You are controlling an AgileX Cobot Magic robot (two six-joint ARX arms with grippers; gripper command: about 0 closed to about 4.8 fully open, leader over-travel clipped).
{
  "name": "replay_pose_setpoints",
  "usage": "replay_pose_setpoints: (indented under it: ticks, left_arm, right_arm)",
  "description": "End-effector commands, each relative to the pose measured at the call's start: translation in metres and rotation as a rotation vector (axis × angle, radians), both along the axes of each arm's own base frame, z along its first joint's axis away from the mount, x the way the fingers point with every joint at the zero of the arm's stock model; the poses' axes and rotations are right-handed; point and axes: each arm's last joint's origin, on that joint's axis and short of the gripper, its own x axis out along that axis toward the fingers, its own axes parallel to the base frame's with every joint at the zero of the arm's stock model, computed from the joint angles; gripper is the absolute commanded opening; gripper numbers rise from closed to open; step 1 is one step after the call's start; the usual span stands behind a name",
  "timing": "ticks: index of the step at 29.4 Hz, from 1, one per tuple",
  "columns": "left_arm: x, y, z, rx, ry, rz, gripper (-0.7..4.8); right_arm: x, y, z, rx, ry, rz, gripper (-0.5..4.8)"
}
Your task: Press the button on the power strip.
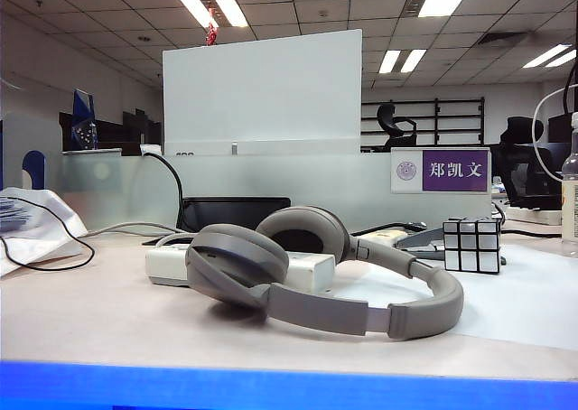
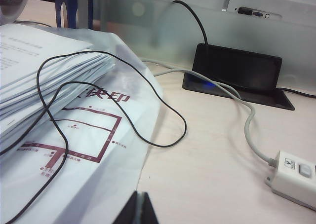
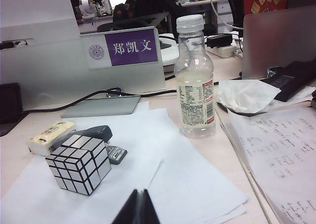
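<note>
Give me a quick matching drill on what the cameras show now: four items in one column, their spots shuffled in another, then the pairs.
Items:
1. power strip
2. headphones
3. mirror cube
4. bottle

Places:
A. on the white paper, next to a stapler
B. behind the headphones, cable running to the left
C. at the front middle of the desk
D. upright, right of the cube

Pairs: 1-B, 2-C, 3-A, 4-D

Left gripper and right gripper: shut, away from the strip.
</note>
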Motion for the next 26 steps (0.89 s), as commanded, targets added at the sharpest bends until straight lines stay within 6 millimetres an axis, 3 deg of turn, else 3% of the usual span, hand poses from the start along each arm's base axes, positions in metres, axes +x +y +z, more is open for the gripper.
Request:
replay_pose_setpoints:
  ticks: [1, 8, 12, 21, 26]
  left_arm:
    - [0.000, 0.000, 0.002, 0.000, -0.014, -0.003, -0.05]
    - [-0.001, -0.003, 0.010, 0.000, -0.073, -0.103, -0.05]
    - [-0.004, -0.004, 0.027, 0.006, -0.128, -0.129, -0.05]
    - [-0.009, -0.009, 0.057, 0.016, -0.181, -0.293, -0.05]
    - [0.000, -0.009, 0.074, 0.016, -0.144, -0.321, -0.05]
  right_arm:
    - [0.000, 0.000, 0.000, 0.042, -0.013, 0.014, 0.00]
    - [0.000, 0.008, 0.000, 0.077, -0.009, 0.270, 0.00]
    - [-0.002, 0.011, 0.006, 0.067, -0.022, 0.387, 0.00]
    - [-0.011, 0.017, 0.038, 0.019, -0.108, 0.574, 0.00]
    - [-0.008, 0.020, 0.037, 0.059, -0.033, 0.698, 0.00]
